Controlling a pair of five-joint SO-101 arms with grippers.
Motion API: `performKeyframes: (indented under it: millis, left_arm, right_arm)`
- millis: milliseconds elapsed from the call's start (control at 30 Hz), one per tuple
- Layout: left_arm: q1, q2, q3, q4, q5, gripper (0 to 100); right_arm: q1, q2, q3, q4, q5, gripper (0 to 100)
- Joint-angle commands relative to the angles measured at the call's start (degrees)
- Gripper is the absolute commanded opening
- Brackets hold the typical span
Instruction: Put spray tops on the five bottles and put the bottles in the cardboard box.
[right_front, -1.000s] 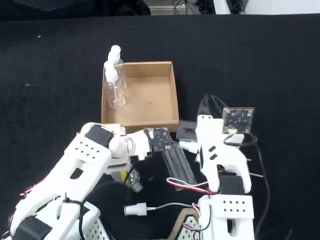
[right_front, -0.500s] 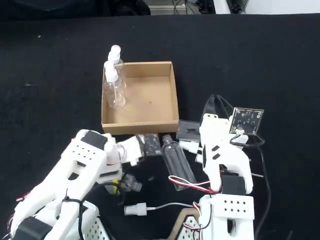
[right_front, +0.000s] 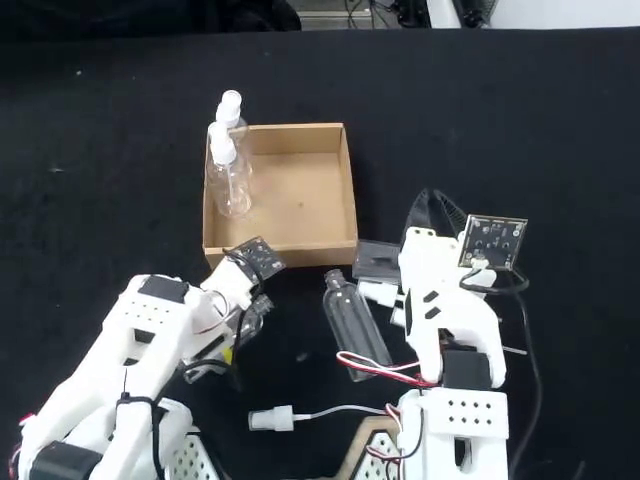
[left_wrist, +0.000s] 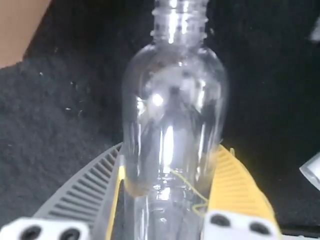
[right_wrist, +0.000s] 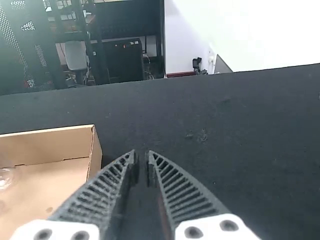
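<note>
**A:** Where do things stand?

**B:** The cardboard box (right_front: 300, 205) has 2 capped bottles (right_front: 230, 180) standing in its far left corner. The left gripper (left_wrist: 171, 150) is clenched around a bare bottle (left_wrist: 172, 90), with the neck clear of the jaws. A second bottle (right_front: 355, 325) lies on the table (right_front: 120, 150) between the arms, and the spray top (right_front: 272, 419) lies nearest the bases.

**A:** So capping comes next?

**B:** I'd judge so. Keep the squeeze on the body and leave the neck free. The right gripper (right_wrist: 141, 156) is raised with its jaws closed. It should take the top by its head, feed the tube in straight, then twist.

High view down over table (right_front: 520, 120), left wrist close on bottle (left_wrist: 172, 115), right wrist sharing its cardboard box (right_wrist: 47, 137)
</note>
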Motion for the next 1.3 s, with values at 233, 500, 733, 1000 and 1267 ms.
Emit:
performKeyframes:
  millis: [233, 500, 733, 1000, 1267]
  left_arm:
    - [-15.8, -0.1, -4.0, 13.6, -12.9, 14]
    - [-39.7, 0.1, -12.3, 12.8, -32.8, 20]
    - [-58.3, 0.7, -12.3, 3.9, -24.9, 23]
    - [-60.8, 0.6, -12.6, 7.7, -22.2, 33]
    - [-54.3, 0.7, -23.0, 14.4, -19.1, 32]
  right_arm:
    - [-1.1, -1.0, -2.3, -1.2, -0.5, 1.8]
    - [-2.2, -0.9, -2.2, -1.2, -0.5, 1.8]
    - [-2.2, -0.9, -2.2, -1.2, -0.5, 1.8]
    - [-2.2, -0.8, -2.2, -1.1, -0.5, 1.8]
    - [-2.2, -1.0, -1.6, -1.2, -0.5, 1.8]
